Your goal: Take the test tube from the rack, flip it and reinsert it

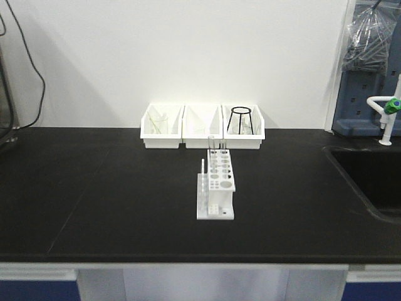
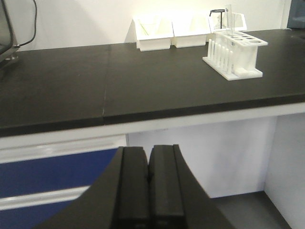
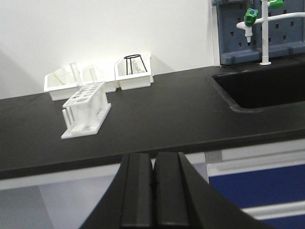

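The white rack (image 1: 217, 185) stands mid-counter, pegs along its left side; it also shows in the left wrist view (image 2: 235, 54) and the right wrist view (image 3: 86, 109). A clear test tube (image 1: 211, 148) stands upright at the rack's far end, with a second like it beside it (image 1: 221, 149); the tubes are faint from the left wrist (image 2: 228, 18) and right wrist (image 3: 75, 72). My left gripper (image 2: 148, 151) is shut and empty, held in front of the counter's front edge. My right gripper (image 3: 153, 157) is likewise shut on nothing, low in front of the counter. Neither arm shows in the front view.
Three white bins (image 1: 202, 126) line the back wall, the right one holding a black wire stand (image 1: 240, 119). A sink (image 1: 373, 179) is sunk into the counter at right, with a green-tipped tap (image 1: 387, 108) behind it. Cables hang at far left (image 1: 25, 56).
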### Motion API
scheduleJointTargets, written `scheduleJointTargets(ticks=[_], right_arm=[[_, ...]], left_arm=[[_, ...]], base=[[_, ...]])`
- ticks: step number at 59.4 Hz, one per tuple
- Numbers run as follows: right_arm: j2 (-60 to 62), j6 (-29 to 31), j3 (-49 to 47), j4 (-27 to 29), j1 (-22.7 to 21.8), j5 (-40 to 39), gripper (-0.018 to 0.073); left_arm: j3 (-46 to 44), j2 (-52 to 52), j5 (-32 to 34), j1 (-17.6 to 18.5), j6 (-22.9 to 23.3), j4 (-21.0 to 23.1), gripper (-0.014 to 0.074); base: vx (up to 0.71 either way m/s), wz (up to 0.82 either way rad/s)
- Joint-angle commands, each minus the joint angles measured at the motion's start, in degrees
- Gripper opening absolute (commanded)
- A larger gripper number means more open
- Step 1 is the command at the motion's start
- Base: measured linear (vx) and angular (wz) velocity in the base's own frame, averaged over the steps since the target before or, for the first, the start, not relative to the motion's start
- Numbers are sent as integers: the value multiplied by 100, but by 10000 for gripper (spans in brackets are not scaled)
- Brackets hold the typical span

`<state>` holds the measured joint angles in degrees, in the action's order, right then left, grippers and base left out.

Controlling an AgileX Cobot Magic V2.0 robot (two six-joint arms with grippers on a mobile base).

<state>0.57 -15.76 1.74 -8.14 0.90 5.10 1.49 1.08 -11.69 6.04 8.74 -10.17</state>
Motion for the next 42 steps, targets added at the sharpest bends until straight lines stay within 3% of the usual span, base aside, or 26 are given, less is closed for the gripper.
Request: scheduleJointTargets(ticks=[1, 42], right_arm=[[81, 68, 15, -67, -18, -438, -10], [81, 68, 15, -67, -18, -438, -10]], left_arm=[[-23, 42, 469, 1, 50, 27, -6], [-23, 42, 469, 1, 50, 27, -6]], base=[[44, -8], [40, -4]])
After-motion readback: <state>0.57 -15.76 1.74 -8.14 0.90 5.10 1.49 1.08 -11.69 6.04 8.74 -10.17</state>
